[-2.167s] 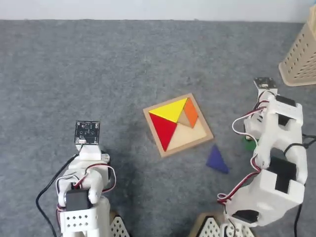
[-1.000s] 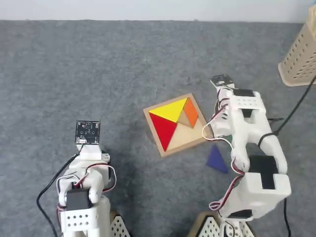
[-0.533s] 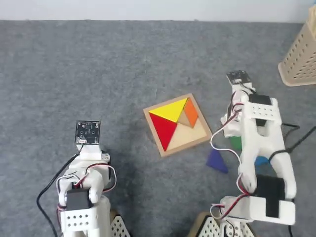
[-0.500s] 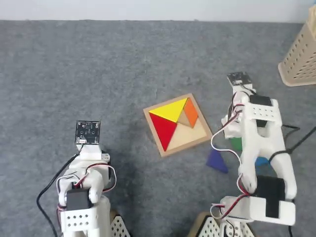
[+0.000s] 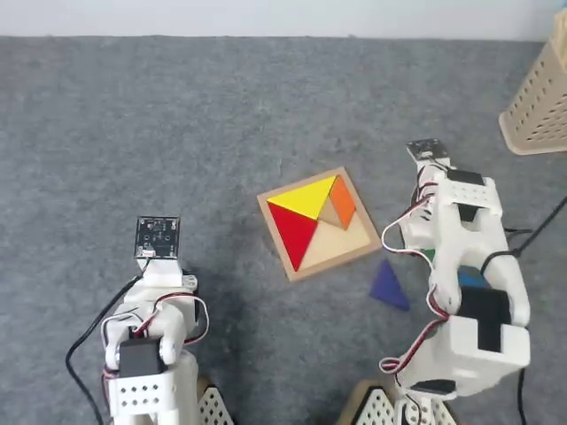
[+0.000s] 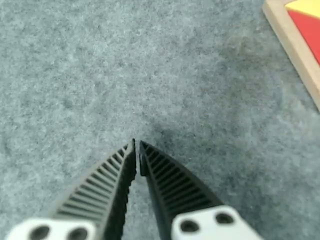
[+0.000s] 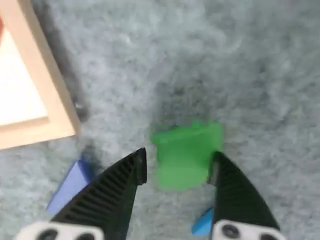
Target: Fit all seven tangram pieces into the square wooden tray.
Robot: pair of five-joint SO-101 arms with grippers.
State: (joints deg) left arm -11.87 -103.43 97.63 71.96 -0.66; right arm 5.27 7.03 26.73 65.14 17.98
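Note:
The square wooden tray (image 5: 282,251) lies at the table's middle and holds a yellow triangle (image 5: 306,199), a red triangle (image 5: 297,234) and an orange piece (image 5: 343,202). A green piece (image 7: 186,156) is held just above the grey carpet, right of the tray. My right gripper (image 7: 177,162) holds it, one finger on each side. In the high view the green piece (image 5: 429,256) peeks out from under the right arm (image 5: 456,221). A dark blue triangle (image 5: 388,285) lies below the tray's right corner. My left gripper (image 6: 136,147) is shut over bare carpet, left of the tray.
A light blue piece (image 5: 471,280) lies partly under the right arm. A perforated beige container (image 5: 540,97) stands at the far right edge. The tray's corner (image 7: 30,100) and the dark blue triangle (image 7: 70,187) sit close to the right gripper. Open carpet stretches at the back and left.
The right arm swung left toward the tray, then back right with the green piece, which is now slightly nearer the tray. The left arm has not moved.

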